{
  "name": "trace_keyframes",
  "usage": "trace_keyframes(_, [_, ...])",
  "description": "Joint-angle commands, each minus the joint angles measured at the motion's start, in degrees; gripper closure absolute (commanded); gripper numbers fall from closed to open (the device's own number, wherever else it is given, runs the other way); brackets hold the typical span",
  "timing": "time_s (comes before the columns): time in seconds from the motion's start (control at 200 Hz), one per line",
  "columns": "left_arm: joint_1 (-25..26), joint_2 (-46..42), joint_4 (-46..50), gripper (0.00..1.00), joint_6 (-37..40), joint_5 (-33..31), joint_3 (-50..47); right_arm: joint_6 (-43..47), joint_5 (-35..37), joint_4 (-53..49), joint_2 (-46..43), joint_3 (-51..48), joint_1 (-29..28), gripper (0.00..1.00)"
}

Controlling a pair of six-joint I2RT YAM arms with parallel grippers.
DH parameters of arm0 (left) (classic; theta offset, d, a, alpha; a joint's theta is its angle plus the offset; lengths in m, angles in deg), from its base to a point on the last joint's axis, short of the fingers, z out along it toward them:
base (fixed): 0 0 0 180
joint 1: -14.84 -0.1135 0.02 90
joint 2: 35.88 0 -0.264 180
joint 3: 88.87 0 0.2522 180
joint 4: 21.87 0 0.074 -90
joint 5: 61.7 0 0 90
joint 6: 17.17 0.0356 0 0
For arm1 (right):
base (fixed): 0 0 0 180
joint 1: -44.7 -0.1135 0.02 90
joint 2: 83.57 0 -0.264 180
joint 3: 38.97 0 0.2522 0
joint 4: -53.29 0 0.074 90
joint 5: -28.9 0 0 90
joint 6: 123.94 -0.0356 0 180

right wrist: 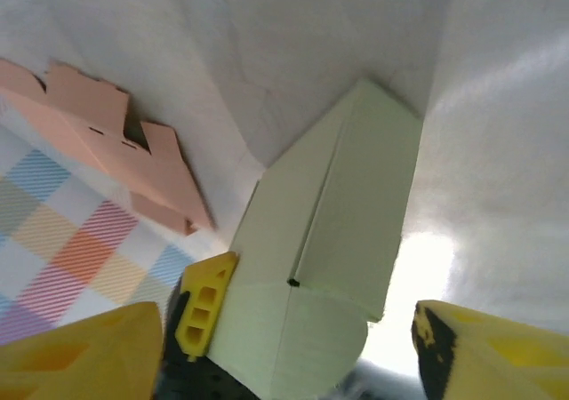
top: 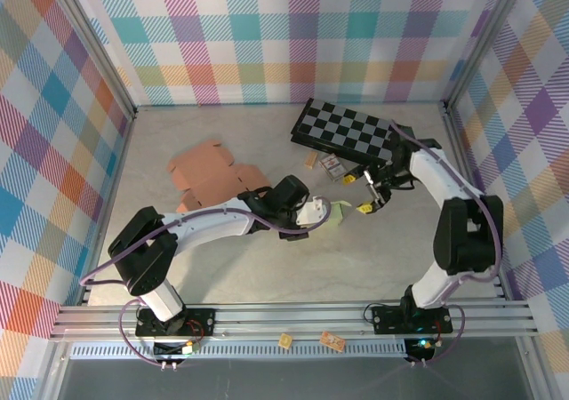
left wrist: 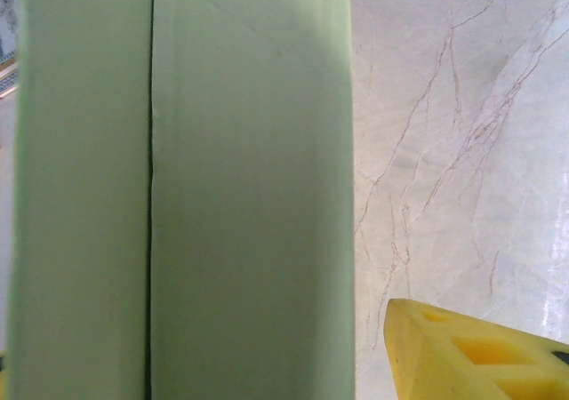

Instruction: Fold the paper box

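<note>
1. Writing: 2 small items (top: 333, 166) lie just off the near edge of the checkerboard (top: 347, 132). At least 1 carries print, but it is too small to read. The 2 small tags (top: 284, 340) on the front rail (top: 267, 316) are also too small to read.
2. Count: there is 1 pale green paper box (top: 326, 215), 1 salmon cardboard blank (top: 209, 173) lying flat and unfolded, and 1 black-and-white checkerboard. There are 2 arms.
3. The paper box sits near the middle of the counter (top: 267, 267), at the tip of the left gripper (top: 311, 213) and between the 2 grippers. The cardboard blank lies well to its left and the checkerboard lies behind it.
4. In the left wrist view the paper box (left wrist: 178, 187) fills the left part, and 1 straight seam runs down its face. In the right wrist view the paper box (right wrist: 324, 240) is long, with 1 rounded flap at its near end. The cardboard blank (right wrist: 107, 142) lies beyond it.
5. The left jaws stand apart on either side of the paper box. 1 yellow finger (right wrist: 206, 307) lies against the side of the box. The other finger (left wrist: 471, 356) shows a strip of counter between it and the box edge. I cannot tell whether they grip it.
6. The jaws of the right gripper (top: 360, 194) are wide apart and hold nothing. Its 2 yellow fingers (right wrist: 80, 351) frame the paper box from a little way off and do not touch it.
</note>
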Motion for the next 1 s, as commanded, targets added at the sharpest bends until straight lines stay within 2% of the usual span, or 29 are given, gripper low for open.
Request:
trace_keyframes(0.0, [-1.4,0.4,3.3,0.39,-1.2,4.2,2.4,11.2,13.2,1.6,-7.7,0.6,-0.5,0.34])
trace_keyframes(0.05, [-1.7,0.5,4.3,0.39,-1.2,5.4,2.7,14.7,15.4,5.4,-11.2,-2.3,-0.9,0.41])
trace_keyframes(0.11, [-1.7,0.6,5.2,0.40,-1.1,6.0,3.0,18.4,18.1,9.9,-15.2,-5.9,-2.1,0.45])
trace_keyframes(0.225, [-2.0,0.5,6.0,0.40,-1.1,6.3,3.2,27.9,22.6,16.0,-21.0,-11.0,-6.6,0.47])
trace_keyframes(0.295, [-2.3,0.5,6.5,0.39,-0.9,6.5,3.2,33.4,22.3,18.8,-23.3,-12.9,-9.4,0.47])
trace_keyframes(0.545, [-3.4,1.2,8.0,0.39,-0.6,7.0,3.8,44.4,20.7,11.0,-18.2,-8.4,-13.5,0.45])
trace_keyframes(0.995, [-4.6,2.0,9.6,0.39,0.6,7.4,5.3,53.5,23.7,6.3,-13.3,-5.7,-17.1,0.48])
